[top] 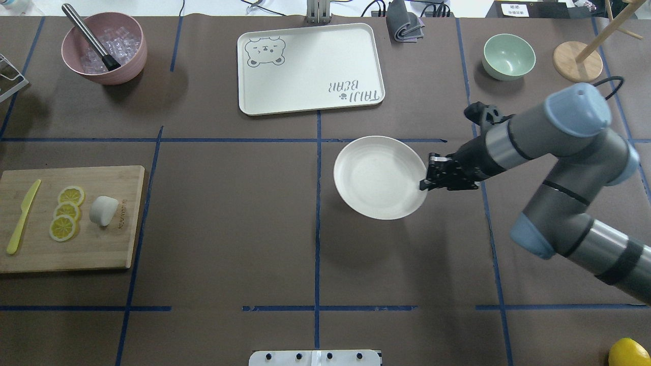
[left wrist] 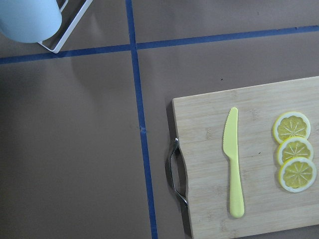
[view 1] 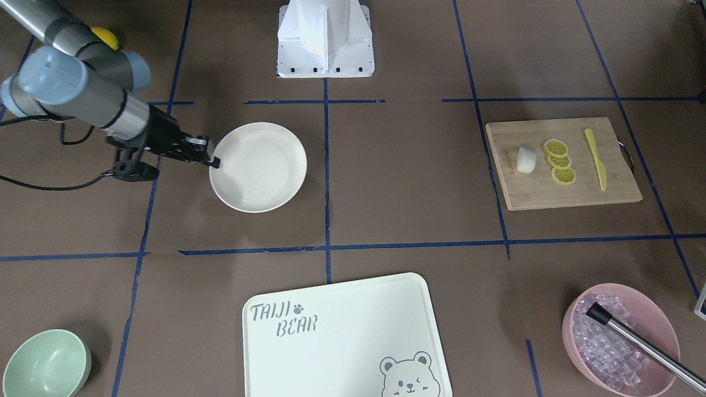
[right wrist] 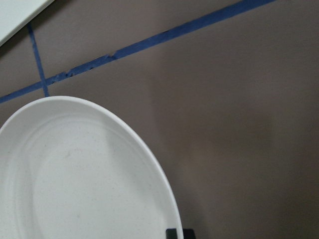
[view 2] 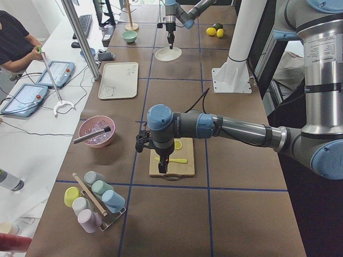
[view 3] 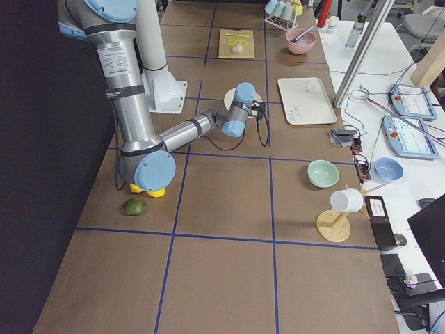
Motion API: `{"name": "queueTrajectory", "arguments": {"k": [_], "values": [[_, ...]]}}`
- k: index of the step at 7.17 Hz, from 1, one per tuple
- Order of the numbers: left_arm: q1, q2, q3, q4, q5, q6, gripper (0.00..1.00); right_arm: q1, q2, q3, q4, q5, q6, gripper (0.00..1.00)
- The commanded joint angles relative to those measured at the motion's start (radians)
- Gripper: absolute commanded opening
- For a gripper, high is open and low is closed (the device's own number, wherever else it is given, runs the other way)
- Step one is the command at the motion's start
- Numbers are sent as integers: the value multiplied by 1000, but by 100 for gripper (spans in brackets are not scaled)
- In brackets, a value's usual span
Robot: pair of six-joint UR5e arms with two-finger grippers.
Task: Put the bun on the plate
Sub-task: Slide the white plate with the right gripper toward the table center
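The bun (top: 104,210) is a small white lump lying on the wooden cutting board (top: 96,249) at the table's left, beside three lemon slices (top: 66,212). The round cream plate (top: 379,175) lies right of the table's middle. My right gripper (top: 424,184) reaches in low from the right and is shut on the plate's near rim; the right wrist view shows that rim (right wrist: 149,149) running down between the dark fingertips (right wrist: 173,233). My left gripper (view 2: 162,165) hangs over the board's knife end, shows only in the exterior left view, and I cannot tell its state.
A yellow knife (top: 21,217) lies on the board's outer side. A bear-print tray (top: 310,68), a pink bowl of ice with a metal tool (top: 104,48), a mint bowl (top: 508,56) and a wooden stand (top: 577,61) line the far edge. A lemon (top: 629,352) sits near right.
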Motion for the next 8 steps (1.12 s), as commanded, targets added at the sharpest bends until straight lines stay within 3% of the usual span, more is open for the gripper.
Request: {"name": "queueTrajectory", "arguments": {"k": [1, 3, 6, 7, 8], "values": [[0, 4, -2, -34, 0, -1, 100, -96, 154, -53, -155, -104, 30, 0], [2, 4, -2, -36, 0, -1, 100, -167, 158, -56, -169, -214, 30, 0], [2, 4, -2, -34, -1, -1, 100, -200, 173, -55, -204, -275, 29, 0], [2, 4, -2, -36, -2, -1, 100, -205, 168, -55, -204, -277, 29, 2], [2, 4, -6, -34, -2, -1, 100, -205, 170, -55, -204, -277, 27, 12]]}}
